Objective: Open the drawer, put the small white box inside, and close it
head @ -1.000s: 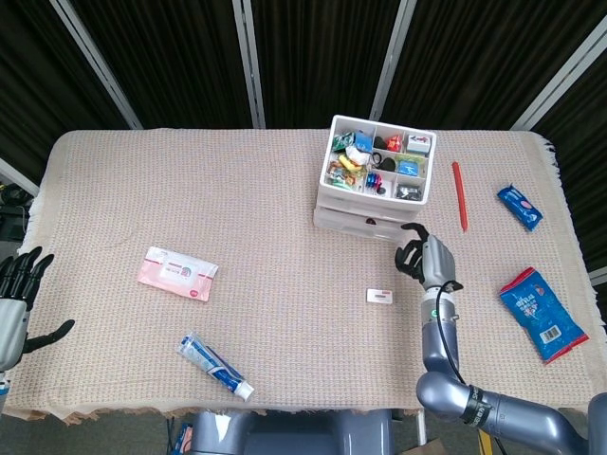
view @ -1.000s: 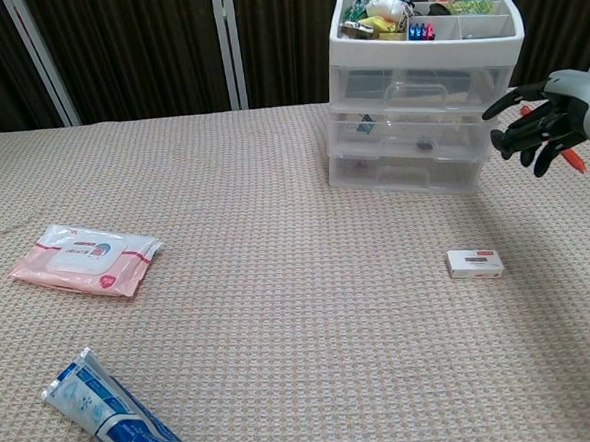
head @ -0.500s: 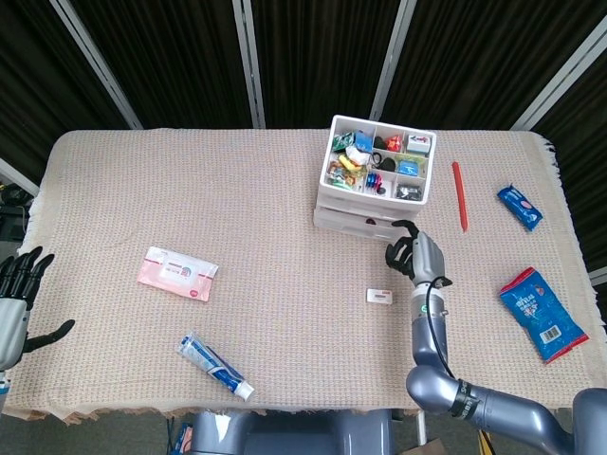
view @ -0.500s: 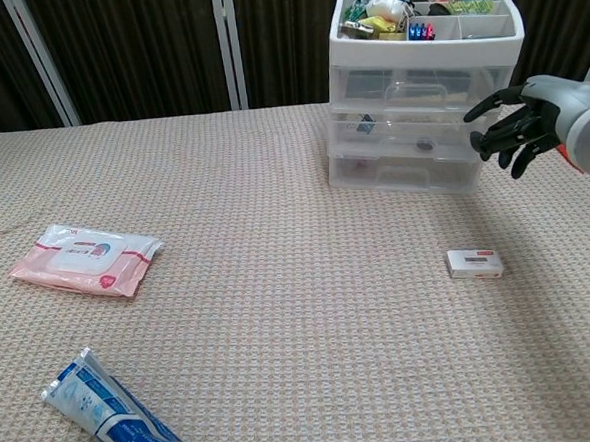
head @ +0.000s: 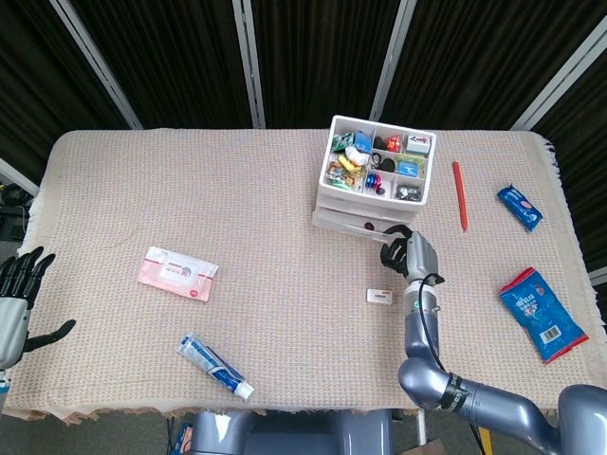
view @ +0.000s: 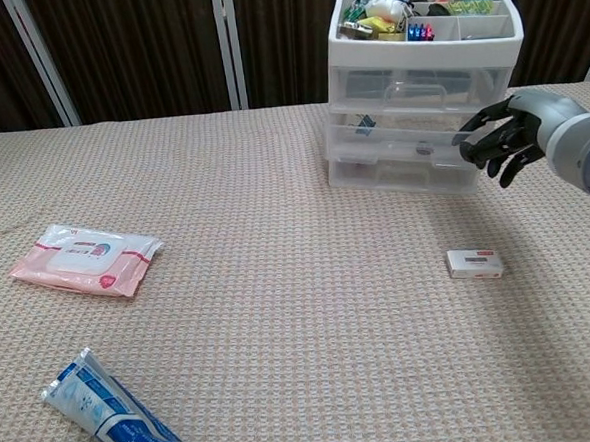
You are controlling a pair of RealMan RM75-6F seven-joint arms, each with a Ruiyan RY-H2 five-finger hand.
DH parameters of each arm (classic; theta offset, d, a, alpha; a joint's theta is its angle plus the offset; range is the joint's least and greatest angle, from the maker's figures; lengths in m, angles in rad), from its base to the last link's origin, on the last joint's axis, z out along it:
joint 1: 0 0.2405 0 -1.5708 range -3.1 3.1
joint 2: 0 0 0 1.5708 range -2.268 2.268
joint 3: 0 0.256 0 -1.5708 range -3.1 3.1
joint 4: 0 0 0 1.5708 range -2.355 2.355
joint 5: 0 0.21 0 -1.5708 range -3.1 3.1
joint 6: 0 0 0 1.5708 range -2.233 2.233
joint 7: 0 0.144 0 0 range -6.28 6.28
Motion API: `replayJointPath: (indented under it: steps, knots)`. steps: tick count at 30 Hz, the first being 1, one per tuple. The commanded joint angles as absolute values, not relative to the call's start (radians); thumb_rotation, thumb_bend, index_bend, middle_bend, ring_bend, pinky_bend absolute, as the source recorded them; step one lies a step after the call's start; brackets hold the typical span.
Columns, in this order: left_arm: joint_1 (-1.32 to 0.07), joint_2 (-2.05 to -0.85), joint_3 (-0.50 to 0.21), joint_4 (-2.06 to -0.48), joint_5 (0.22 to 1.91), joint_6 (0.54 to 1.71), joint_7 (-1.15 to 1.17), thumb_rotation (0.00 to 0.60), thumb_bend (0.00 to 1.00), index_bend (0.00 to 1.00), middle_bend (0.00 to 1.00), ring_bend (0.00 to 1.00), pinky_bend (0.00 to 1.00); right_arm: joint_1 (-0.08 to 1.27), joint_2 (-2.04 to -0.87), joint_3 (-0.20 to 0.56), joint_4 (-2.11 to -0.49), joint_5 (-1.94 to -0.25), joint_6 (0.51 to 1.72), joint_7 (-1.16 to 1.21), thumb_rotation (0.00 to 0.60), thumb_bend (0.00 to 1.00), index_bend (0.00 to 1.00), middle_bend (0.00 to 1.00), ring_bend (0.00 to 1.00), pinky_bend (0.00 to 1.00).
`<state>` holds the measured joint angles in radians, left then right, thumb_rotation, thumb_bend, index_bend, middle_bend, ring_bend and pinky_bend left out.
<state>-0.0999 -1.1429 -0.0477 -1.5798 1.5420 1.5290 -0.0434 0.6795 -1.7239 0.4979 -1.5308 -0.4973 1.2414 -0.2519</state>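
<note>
the right robot hand hangs in front of the clear drawer unit, at the right end of its lower drawers, with dark fingers spread apart and pointing toward the drawer fronts; it grips nothing, and from the chest view the fingertips seem to sit just at the drawer face, though contact cannot be confirmed. in the head view the same right robot hand shows just below the unit's front edge. the middle drawer looks slightly open. the unit's open top tray is packed with small mixed items. the small white box lies flat on the desk, near the robot hand and toward the robot from it, apart from the drawer unit; the head view shows it just to the left of the right forearm. the left robot hand sits at the far left edge of the desk, fingers apart and holding nothing. a pink wipes pack lies on the left part of the desk, with a blue toothpaste tube nearer the robot. to the right of the drawer unit lie a red pen, a small blue packet and a larger blue snack bag.
</note>
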Motion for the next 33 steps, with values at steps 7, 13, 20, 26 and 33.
replayJointPath:
  steps: [7,13,20,26,33]
  knots:
    - [-0.099,-1.140,-0.047,-1.583,1.544,1.531,-0.047,0.600,0.18,0.06,0.00,0.00,0.00,0.654,-1.709,0.489,-1.580,-0.509,1.264,-0.254,0.600,0.46,0.51,0.66,0.65,0.63]
    - [-0.097,-1.142,-0.046,-1.583,1.549,1.538,-0.043,0.600,0.18,0.06,0.00,0.00,0.00,0.611,-1.675,0.472,-1.663,-0.534,1.292,-0.239,0.600,0.46,0.51,0.66,0.65,0.63]
    - [-0.095,-1.148,-0.047,-1.580,1.550,1.542,-0.034,0.600,0.18,0.07,0.00,0.00,0.00,0.573,-1.645,0.452,-1.733,-0.561,1.306,-0.223,0.600,0.46,0.51,0.66,0.65,0.63]
    - [-0.095,-1.150,-0.048,-1.579,1.549,1.543,-0.027,0.600,0.18,0.07,0.00,0.00,0.00,0.551,-1.635,0.429,-1.765,-0.565,1.307,-0.221,0.600,0.46,0.51,0.66,0.65,0.63]
    - [-0.095,-1.151,-0.048,-1.579,1.548,1.544,-0.025,0.600,0.18,0.07,0.00,0.00,0.00,0.534,-1.636,0.405,-1.779,-0.572,1.308,-0.221,0.600,0.46,0.51,0.66,0.65,0.63]
